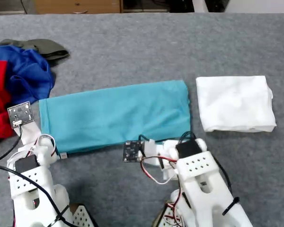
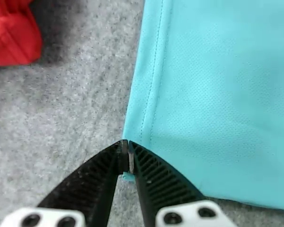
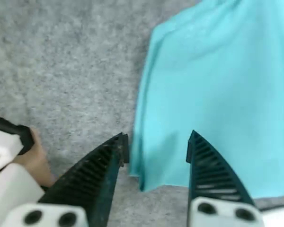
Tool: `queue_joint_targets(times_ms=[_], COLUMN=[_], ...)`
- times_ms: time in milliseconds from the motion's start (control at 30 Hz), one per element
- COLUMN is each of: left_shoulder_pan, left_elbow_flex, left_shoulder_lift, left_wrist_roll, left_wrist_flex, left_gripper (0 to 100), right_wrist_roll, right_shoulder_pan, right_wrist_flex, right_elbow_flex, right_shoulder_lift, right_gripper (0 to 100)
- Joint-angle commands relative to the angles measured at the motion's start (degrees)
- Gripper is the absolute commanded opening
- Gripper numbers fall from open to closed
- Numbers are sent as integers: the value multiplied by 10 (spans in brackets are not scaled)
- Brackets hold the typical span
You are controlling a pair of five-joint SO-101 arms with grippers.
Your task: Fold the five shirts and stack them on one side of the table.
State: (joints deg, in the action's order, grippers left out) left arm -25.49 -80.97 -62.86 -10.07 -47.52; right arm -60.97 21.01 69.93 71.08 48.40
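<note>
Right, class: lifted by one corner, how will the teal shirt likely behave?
Probably floppy: the teal shirt lies flat and thin, so it should drape. Likely light, as the left gripper pinches just a corner. It may drag on the fuzzy table.

We looked down over the surface (image 1: pixel 132 47) from high; wrist cameras peered closely past left hand (image 2: pixel 127 158) and right hand (image 3: pixel 157 137) at the shared teal shirt (image 1: pixel 118 116).

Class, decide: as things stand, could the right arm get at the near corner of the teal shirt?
Probably yes: the right gripper hangs open directly over the corner of the teal shirt, with nothing between them.
</note>
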Motion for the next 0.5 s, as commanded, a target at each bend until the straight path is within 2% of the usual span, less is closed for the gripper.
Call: queue_joint_targets(times_ms=[0,467], left_shoulder_pan=[-4,-4], left_elbow_flex=[2,1], left_shoulder_lift=[-5,-4], left_wrist_roll=[0,0], left_wrist_flex=[8,10], left_gripper=[21,21], right_wrist_roll=[-5,32], right_shoulder_pan=[7,48], right_wrist_flex=[4,-47], right_elbow_flex=[-39,51], right_shoulder_lift=[-2,-2], right_gripper=[206,207])
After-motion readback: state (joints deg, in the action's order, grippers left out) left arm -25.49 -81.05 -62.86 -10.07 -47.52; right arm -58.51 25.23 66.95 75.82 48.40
